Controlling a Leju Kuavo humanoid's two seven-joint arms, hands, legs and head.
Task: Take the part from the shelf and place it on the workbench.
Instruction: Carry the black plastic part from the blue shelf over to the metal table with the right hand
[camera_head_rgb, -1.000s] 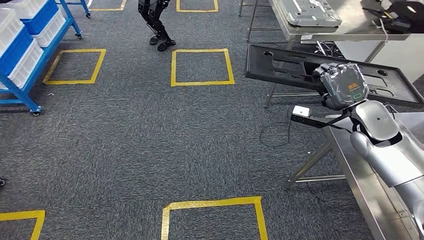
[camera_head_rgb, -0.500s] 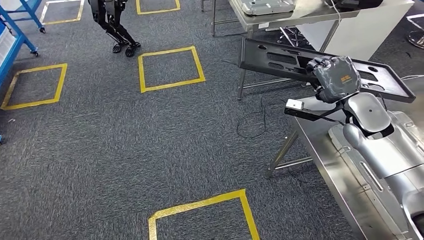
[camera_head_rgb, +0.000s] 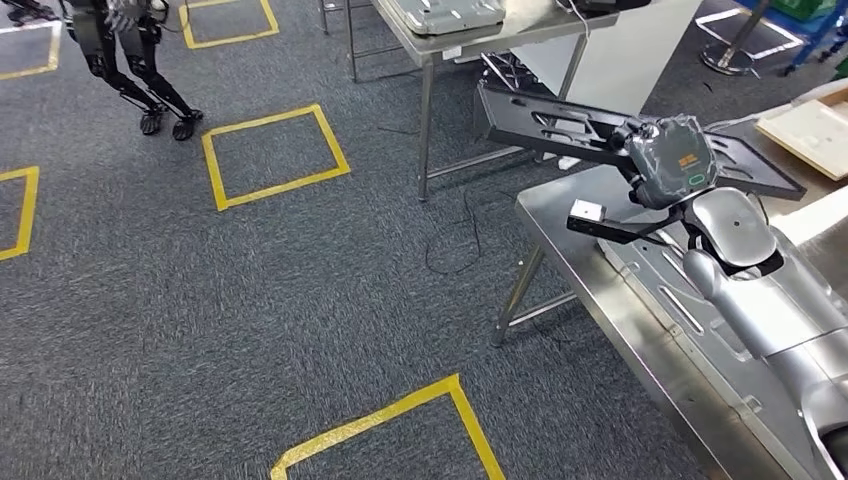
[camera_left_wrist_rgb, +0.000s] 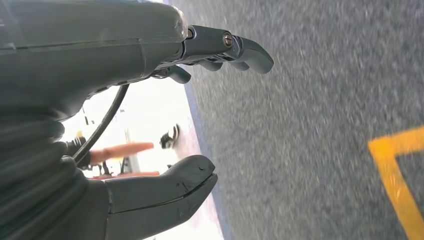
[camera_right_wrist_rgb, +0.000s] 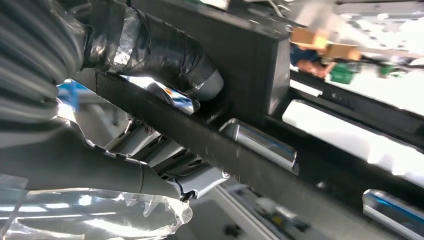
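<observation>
Head view: my right hand (camera_head_rgb: 668, 162) grips the long black part (camera_head_rgb: 560, 125), carried above the workbench's (camera_head_rgb: 580, 290) far corner. My left hand (camera_left_wrist_rgb: 150, 125) hangs over carpet, fingers apart, holding nothing. Advice: keep the part level, lower it flat alongside the near edge.

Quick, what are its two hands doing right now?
Left hand: open, fingers apart, holding nothing.
Right hand: gripping the long black part.

head view looks down; right wrist view shares the black part (camera_head_rgb: 560, 125).
</observation>
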